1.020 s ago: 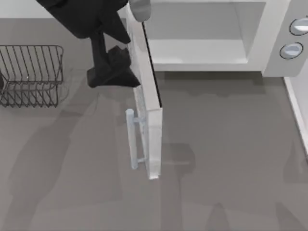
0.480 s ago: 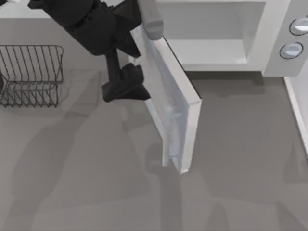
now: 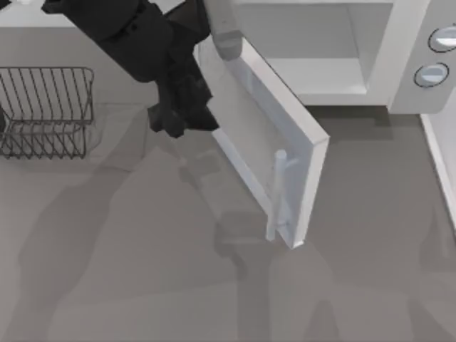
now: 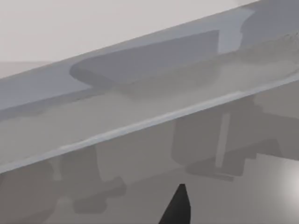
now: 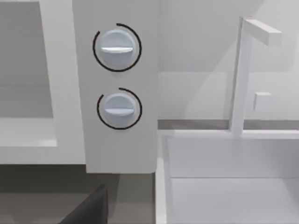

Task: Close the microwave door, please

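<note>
One microwave (image 3: 399,43), with one microwave door (image 3: 267,146) carrying one bar handle (image 3: 276,192). Two round knobs (image 5: 117,46) on its side panel. One wire rack (image 3: 43,107); one sink basin (image 5: 224,177) with one tap (image 5: 243,70).

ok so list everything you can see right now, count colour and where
microwave: one, white, at the table's back, cavity open
microwave door: one, white with grey window, half open, swung out at an angle from its hinge at the cavity's left
door handle: one, pale bar, near the door's free edge
knobs: two, round grey, one above the other on the microwave's side panel
wire rack: one, dark, at the table's left
sink with tap: one, white, right of the microwave
table: one, grey
left gripper: one, black, against the door's outer face near the hinge
right gripper: one, black, in front of the knob panel
</note>
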Controlling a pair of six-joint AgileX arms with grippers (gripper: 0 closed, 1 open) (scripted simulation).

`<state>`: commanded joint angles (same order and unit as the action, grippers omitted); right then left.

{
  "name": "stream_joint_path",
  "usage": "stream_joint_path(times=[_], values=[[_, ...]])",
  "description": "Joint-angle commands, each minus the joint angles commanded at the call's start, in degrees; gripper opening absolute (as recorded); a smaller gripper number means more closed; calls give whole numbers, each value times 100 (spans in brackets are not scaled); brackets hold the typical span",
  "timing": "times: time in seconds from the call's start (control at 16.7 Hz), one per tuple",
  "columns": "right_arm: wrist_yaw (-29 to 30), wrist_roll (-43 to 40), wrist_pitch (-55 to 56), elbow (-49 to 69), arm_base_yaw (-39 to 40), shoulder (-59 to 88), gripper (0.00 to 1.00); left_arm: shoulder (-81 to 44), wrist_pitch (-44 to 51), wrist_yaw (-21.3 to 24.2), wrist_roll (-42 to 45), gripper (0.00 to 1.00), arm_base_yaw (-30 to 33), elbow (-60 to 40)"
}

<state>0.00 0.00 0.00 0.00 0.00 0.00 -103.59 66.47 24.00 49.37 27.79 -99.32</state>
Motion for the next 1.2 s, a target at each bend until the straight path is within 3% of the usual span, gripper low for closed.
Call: stream_joint_path(times=[0.24,0.3,1.2], values=[[0,0,0,0,0,0,100,0,0,0,0,2,0,0],[0,0,0,0,0,0,100,0,0,0,0,0,0,0],[0,0,0,0,0,0,100,-184,-74,-94,-283,0,269,-222]])
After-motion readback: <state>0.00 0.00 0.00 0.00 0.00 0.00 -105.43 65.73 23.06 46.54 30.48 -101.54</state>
